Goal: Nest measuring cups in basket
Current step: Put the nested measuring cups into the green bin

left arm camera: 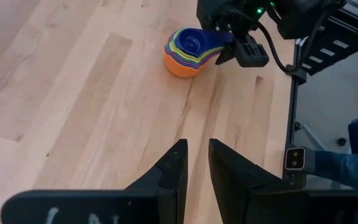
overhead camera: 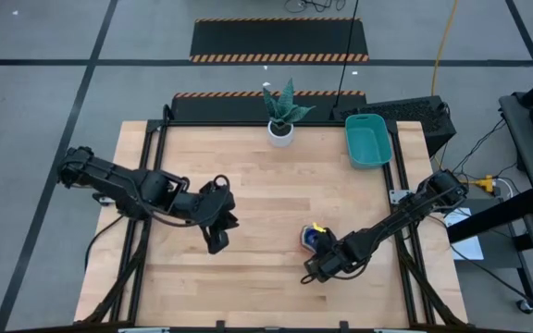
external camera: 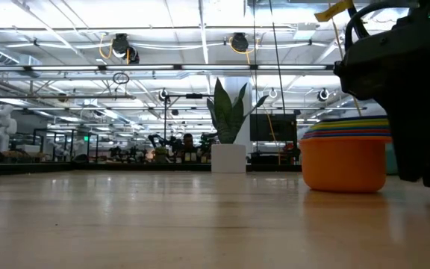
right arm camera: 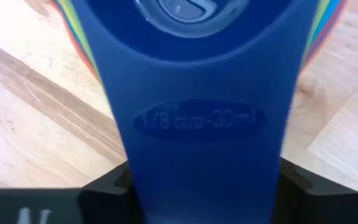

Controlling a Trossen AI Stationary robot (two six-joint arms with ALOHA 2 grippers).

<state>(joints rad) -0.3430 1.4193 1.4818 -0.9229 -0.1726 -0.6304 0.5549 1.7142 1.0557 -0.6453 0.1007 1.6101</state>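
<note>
Looking down from above, I see my right gripper point(overhead camera: 317, 262) low on the near right of the table point(overhead camera: 266, 203), right at the stacked cups point(overhead camera: 314, 238), which sit on the wood well apart from the basket point(overhead camera: 368, 141) at the far right edge. A potted plant point(overhead camera: 282, 116) stands at the far edge, left of the basket. My left gripper point(overhead camera: 218, 233) hangs over the table's middle left, away from the cups.

From table height, the cups point(external camera: 347, 153) rest nested on the wood, an orange one outermost at the bottom with coloured rims layered above it. My right gripper fills the right side just beside them, and the plant point(external camera: 228, 123) stands farther back.

From my left wrist, my fingers point(left arm camera: 169, 171) sit nearly together with only a thin gap, holding nothing. Beyond them the cups point(left arm camera: 188, 51) lie with my right gripper point(left arm camera: 232, 46) on their handles.

From my right wrist, a dark blue handle point(right arm camera: 197, 118) lies between my jaws; whether they pinch it yet, I cannot tell
</note>
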